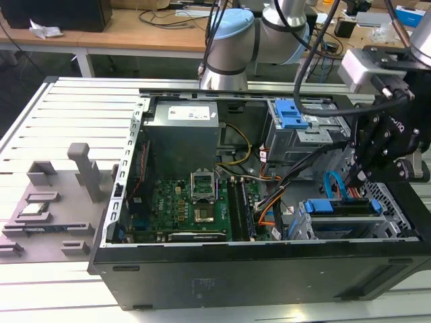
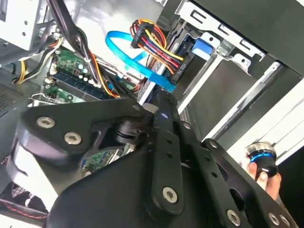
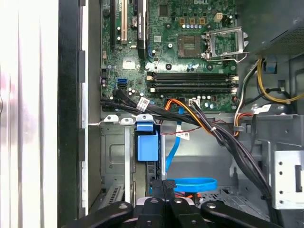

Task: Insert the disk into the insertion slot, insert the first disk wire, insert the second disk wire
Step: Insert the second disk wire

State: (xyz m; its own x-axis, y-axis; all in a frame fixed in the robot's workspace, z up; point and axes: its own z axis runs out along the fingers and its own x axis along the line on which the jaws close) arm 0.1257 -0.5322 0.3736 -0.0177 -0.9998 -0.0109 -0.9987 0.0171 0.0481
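Observation:
The disk, framed by its blue carrier, sits inside the insertion slot at the case's corner on the exterior view's right. A bundle of red, yellow and orange wires ends in a black plug at the disk's edge. A flat blue wire loops up beside it, and its end meets my fingertips. My gripper hangs right over the disk's connector edge. In both wrist views its fingers stand together on the blue wire's plug.
The open computer case lies on a slatted table. The motherboard, the power supply and a taller grey cage with a blue latch are close by. Black cable bundles cross near the slot. A hand holds a small knob beside the case.

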